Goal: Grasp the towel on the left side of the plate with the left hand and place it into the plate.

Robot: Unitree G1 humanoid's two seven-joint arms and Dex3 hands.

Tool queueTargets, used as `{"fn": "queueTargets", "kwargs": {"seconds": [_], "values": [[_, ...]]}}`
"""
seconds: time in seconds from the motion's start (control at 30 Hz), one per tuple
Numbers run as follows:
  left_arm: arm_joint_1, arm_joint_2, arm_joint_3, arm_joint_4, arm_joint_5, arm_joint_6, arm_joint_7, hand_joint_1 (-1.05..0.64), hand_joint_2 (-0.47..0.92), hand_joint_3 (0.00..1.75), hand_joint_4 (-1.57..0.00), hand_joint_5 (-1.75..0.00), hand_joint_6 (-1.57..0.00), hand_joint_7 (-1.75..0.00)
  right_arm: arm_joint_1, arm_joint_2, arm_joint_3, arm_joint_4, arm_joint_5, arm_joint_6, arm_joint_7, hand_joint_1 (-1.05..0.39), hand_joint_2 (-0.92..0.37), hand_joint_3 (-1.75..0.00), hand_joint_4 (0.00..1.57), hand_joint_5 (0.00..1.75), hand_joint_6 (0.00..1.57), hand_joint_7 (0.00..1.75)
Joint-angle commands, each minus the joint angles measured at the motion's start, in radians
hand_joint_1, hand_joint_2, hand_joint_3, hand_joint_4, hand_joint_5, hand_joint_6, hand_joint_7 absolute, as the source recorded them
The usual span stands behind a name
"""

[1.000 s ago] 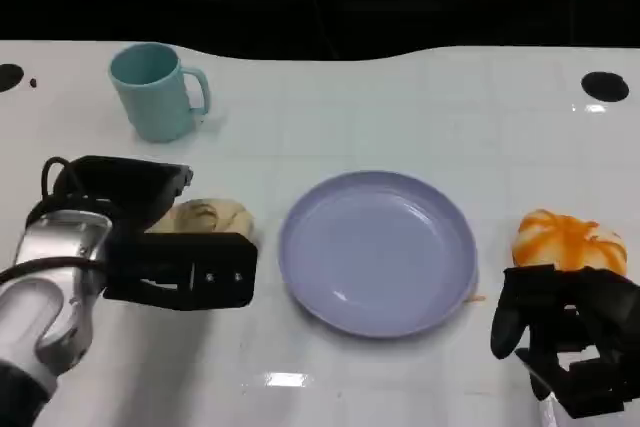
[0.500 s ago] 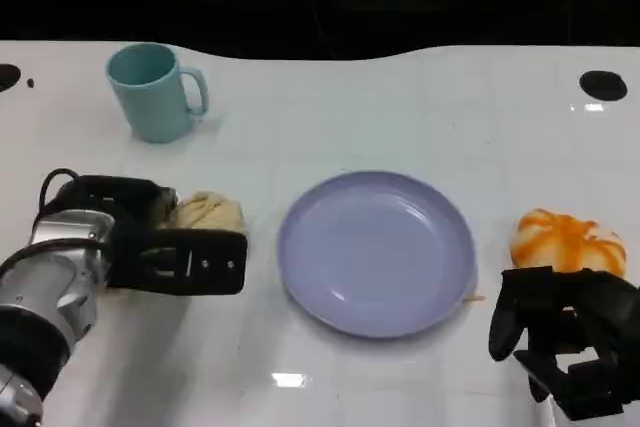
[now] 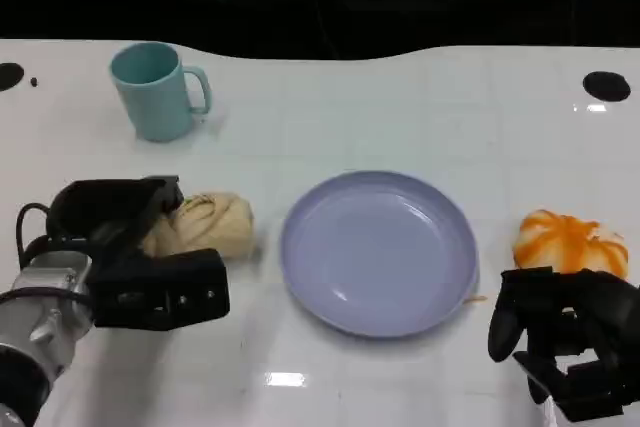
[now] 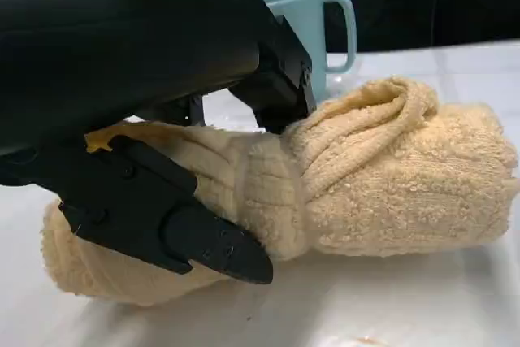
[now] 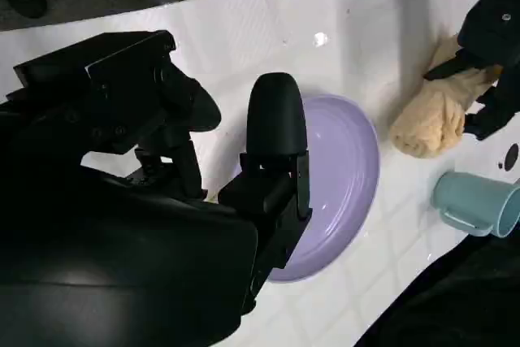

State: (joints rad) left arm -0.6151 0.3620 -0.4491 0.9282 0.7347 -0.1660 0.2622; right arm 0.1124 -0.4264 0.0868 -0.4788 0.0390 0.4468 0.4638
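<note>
The beige rolled towel (image 3: 208, 227) lies on the white table just left of the lilac plate (image 3: 378, 252). My left hand (image 3: 130, 262) is at the towel's left end, and the left wrist view shows the thumb (image 4: 162, 221) across the front of the towel (image 4: 390, 176) and the other fingers (image 4: 272, 79) pressed against its back. The towel rests on the table. The right wrist view shows the towel (image 5: 435, 115) beside the plate (image 5: 345, 176), which has nothing in it. My right hand (image 3: 565, 332) rests near the table's front right and holds nothing.
A light blue mug (image 3: 155, 90) stands at the back left, behind the towel. An orange-and-white striped object (image 3: 570, 240) lies right of the plate, just beyond my right hand. Black round marks (image 3: 604, 85) sit at the far corners.
My left hand has dropped lower, and more of the towel now shows. Its fingers have come round the towel's end. The right hand has not moved.
</note>
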Motion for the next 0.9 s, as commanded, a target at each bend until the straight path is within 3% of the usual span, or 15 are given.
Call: {"fn": "queueTargets", "kwargs": {"seconds": [0.03, 0.37, 0.53, 0.7, 0.9], "values": [[0.021, 0.024, 0.035, -0.06, -0.028, 0.011, 0.018, -0.23, 0.88, 0.35, -0.83, -1.75, -0.54, -1.74, -0.003, -0.005, -0.024, 0.001, 0.033, 0.019, 0.007, 0.09, -0.69, -0.96, 0.64, 1.71, 0.64, 1.45], [0.083, 0.023, 0.066, -0.328, -0.034, 0.091, -0.027, -0.24, 0.87, 0.34, -0.81, -1.75, -0.56, -1.75, -0.008, -0.015, -0.02, 0.013, 0.034, 0.013, 0.007, 0.09, -0.68, -0.96, 0.65, 1.71, 0.65, 1.45], [0.115, 0.02, 0.067, -0.511, -0.079, 0.074, -0.163, -0.22, 0.9, 0.37, -0.8, -1.75, -0.56, -1.75, -0.005, -0.013, -0.021, 0.012, 0.036, 0.012, 0.007, 0.09, -0.69, -0.96, 0.66, 1.71, 0.65, 1.45], [0.12, -0.005, 0.049, -0.606, -0.095, 0.045, -0.241, -0.24, 0.7, 0.65, -0.82, -1.75, -0.6, -1.75, -0.007, -0.014, -0.019, 0.009, 0.034, 0.018, 0.005, 0.09, -0.69, -0.95, 0.66, 1.71, 0.65, 1.45], [0.102, -0.061, 0.024, -0.631, -0.075, 0.074, -0.293, -0.22, 0.64, 0.67, -0.8, -1.75, -0.59, -1.75, -0.003, -0.014, -0.014, -0.005, 0.031, 0.033, 0.002, 0.08, -0.69, -0.95, 0.64, 1.71, 0.64, 1.46]]}}
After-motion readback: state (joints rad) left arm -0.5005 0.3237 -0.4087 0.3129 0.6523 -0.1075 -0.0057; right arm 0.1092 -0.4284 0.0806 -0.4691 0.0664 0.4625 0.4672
